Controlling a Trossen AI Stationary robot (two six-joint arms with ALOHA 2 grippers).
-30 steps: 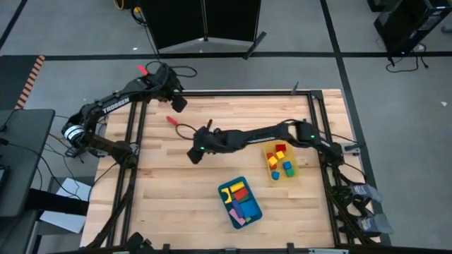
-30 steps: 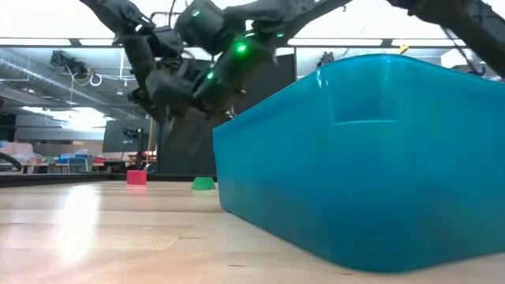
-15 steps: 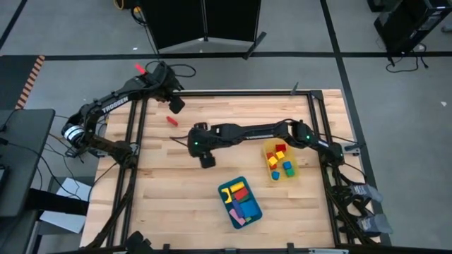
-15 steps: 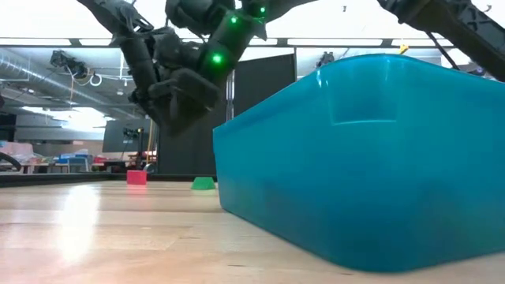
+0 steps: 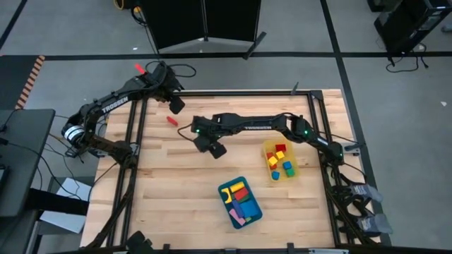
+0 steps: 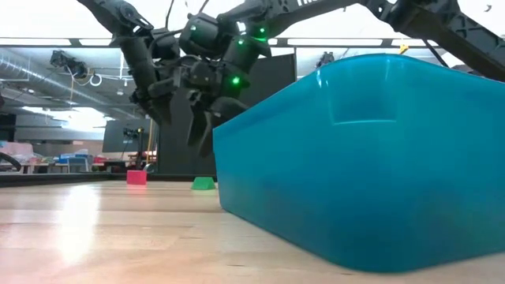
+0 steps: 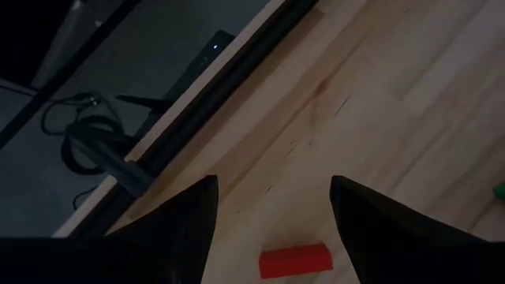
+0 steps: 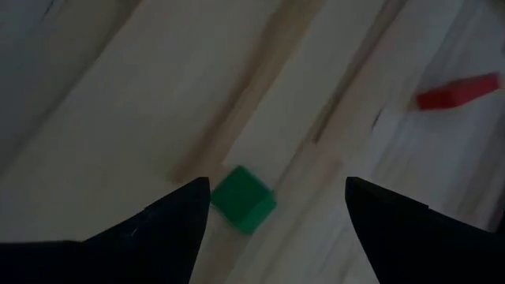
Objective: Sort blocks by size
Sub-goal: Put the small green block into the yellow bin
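R gripper (image 5: 216,149) hangs over mid-table, fingers spread wide, nothing held; green block (image 8: 243,199) lies on the wood just ahead, between its fingers in R wrist view, red block (image 8: 458,91) farther out. L gripper (image 5: 176,105) spread wide too, empty, near table's far-left corner w/ red block just beyond. Yellow bin (image 5: 296,173), well to R gripper's side: red, yellow, blue, green small blocks. Blue tray (image 5: 256,214), nearer front edge: yellow, red, blue, purple, pink longer pcs.
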